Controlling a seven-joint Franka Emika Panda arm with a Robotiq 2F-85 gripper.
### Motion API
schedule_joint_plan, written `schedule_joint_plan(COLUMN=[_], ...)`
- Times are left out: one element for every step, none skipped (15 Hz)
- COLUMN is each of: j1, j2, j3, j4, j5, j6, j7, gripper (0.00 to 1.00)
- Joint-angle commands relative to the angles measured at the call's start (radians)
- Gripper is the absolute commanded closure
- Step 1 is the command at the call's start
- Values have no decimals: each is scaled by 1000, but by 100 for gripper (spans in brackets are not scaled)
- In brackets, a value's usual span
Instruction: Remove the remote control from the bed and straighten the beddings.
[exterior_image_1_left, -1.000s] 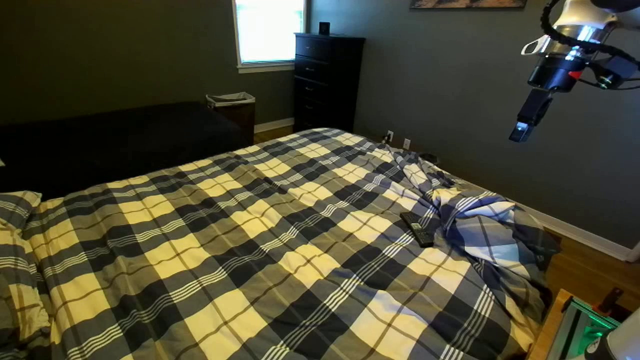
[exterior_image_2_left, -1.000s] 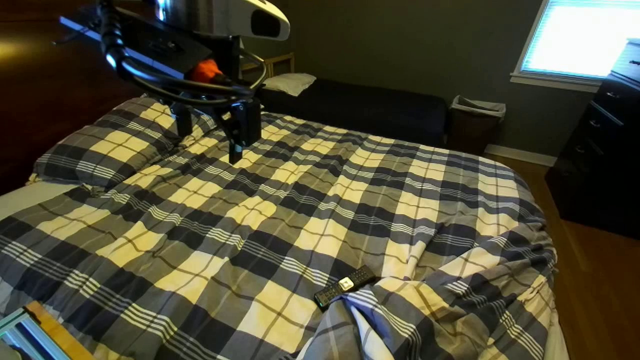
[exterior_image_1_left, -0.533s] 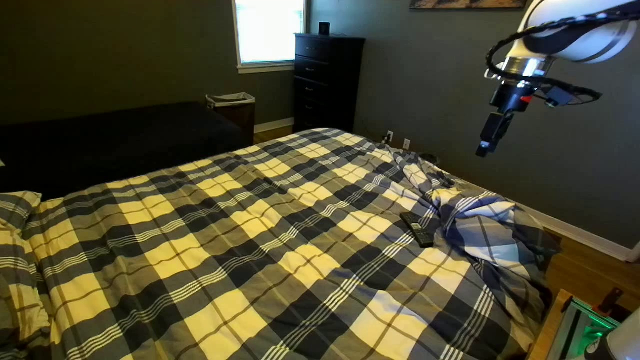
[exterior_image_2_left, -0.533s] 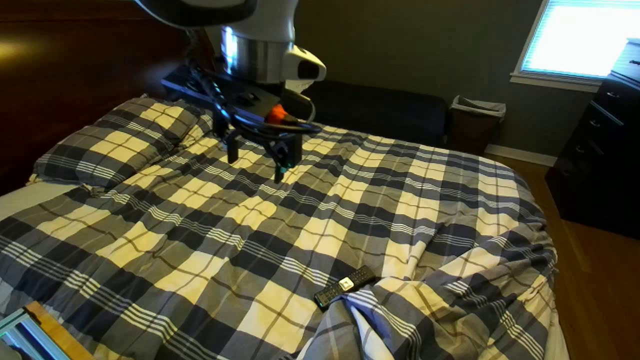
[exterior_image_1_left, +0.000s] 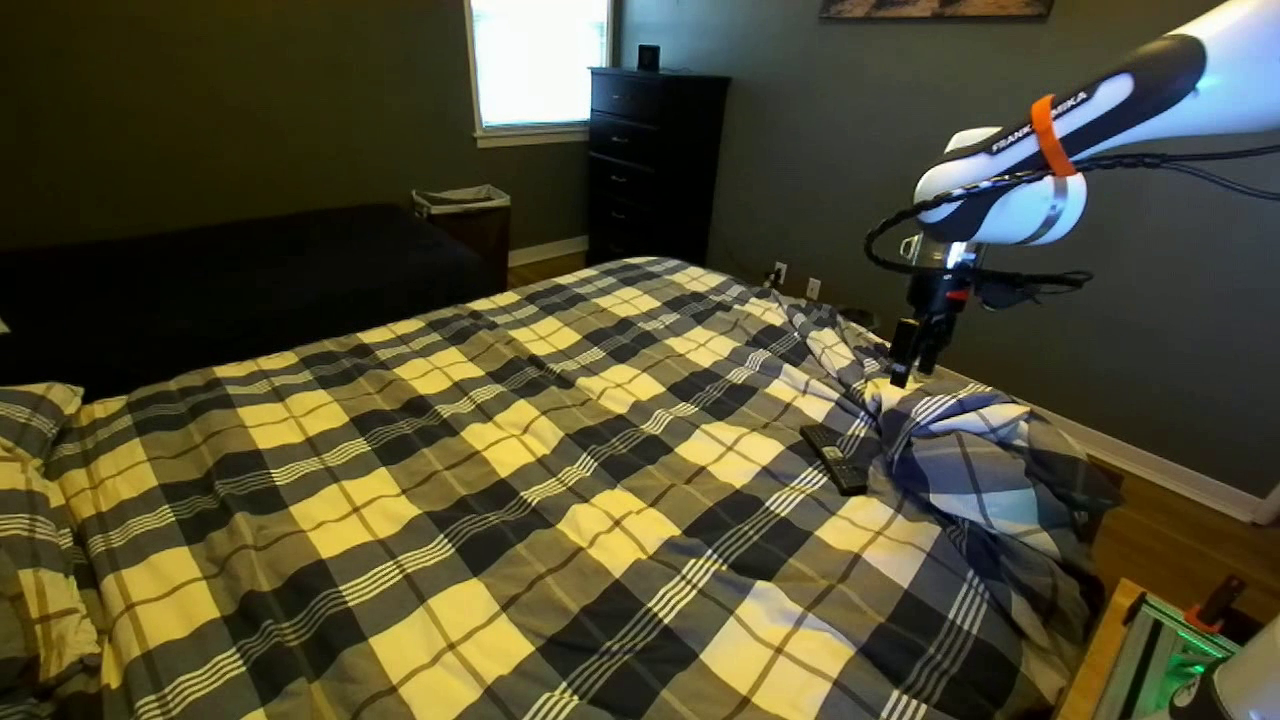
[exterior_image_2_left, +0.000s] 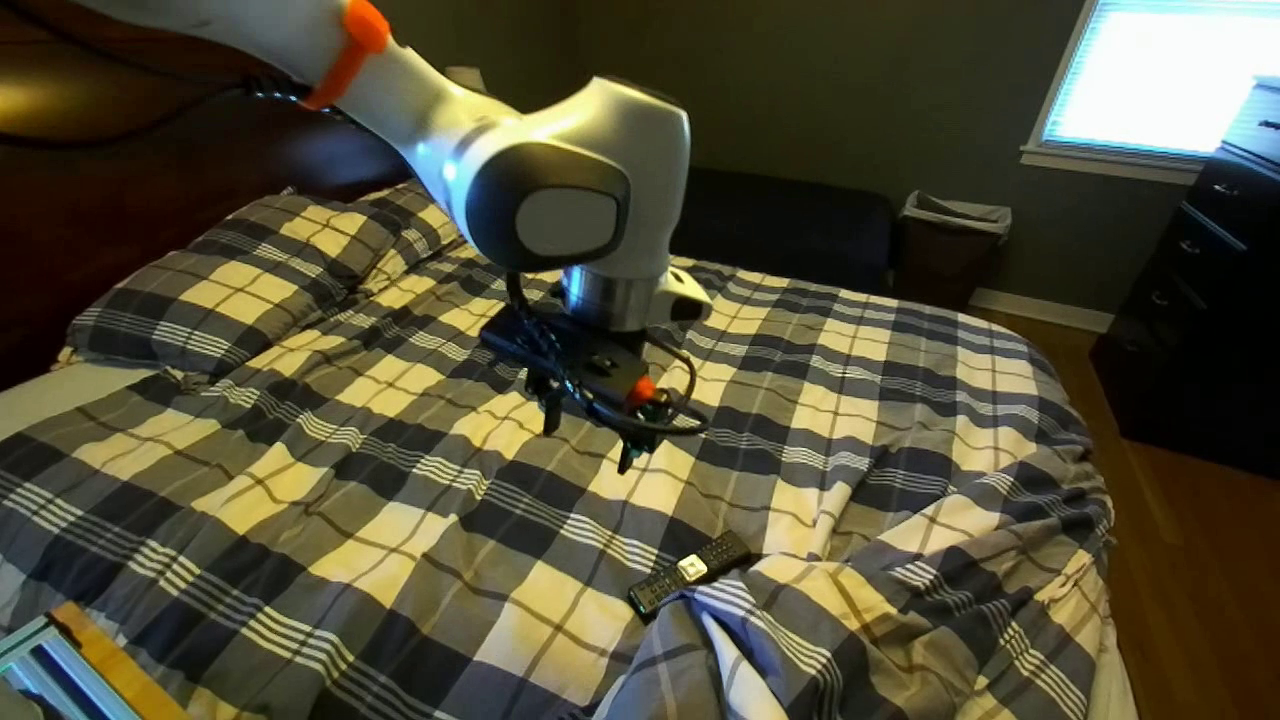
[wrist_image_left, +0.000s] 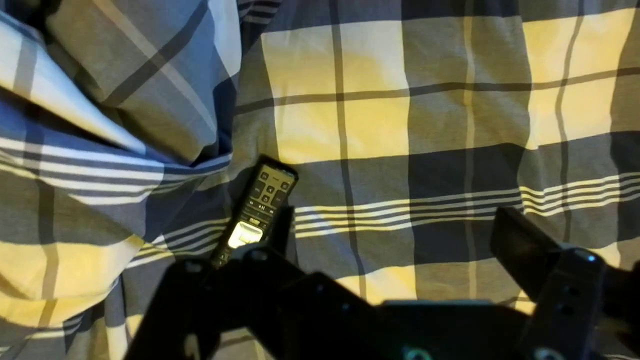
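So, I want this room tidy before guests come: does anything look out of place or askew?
Yes, two things. A remote lies on the comforter, as if left behind. Right beside it, the comforter is bunched into a rumpled heap, while most of the rest lies fairly flat. No spill or damage shows.

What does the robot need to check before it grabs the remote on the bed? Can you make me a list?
Is the gripper open? Ok: its jaws stand wide apart.
Is the gripper holding nothing? Ok: only cloth shows between the jaws.
Can we see the remote control? Ok: it lies on the plaid comforter.
Is the gripper lined up over it? Not ok: in the wrist view the remote control sits to one side, partly hidden by the gripper.
Is the remote control clear of the bunched-up folds? Cannot tell: it lies so close that they may touch.
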Motion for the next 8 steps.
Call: schedule_joint_plan(j1=[-75, -95, -93, -107, -113, -115, -113, -112], j2=[174, 208, 123, 151, 157, 154, 146, 139], j3=[47, 60, 74, 83, 89, 93, 95, 96], j4=[69, 81, 34, 43, 44, 44, 44, 44], j5=[104, 126, 70, 71, 70, 71, 72, 72], j6=[38, 43, 31, 35, 35, 35, 35, 35], j7=[13, 7, 13, 12, 12, 12, 11, 11], gripper=[0, 0, 0, 0, 0, 0, 0, 0])
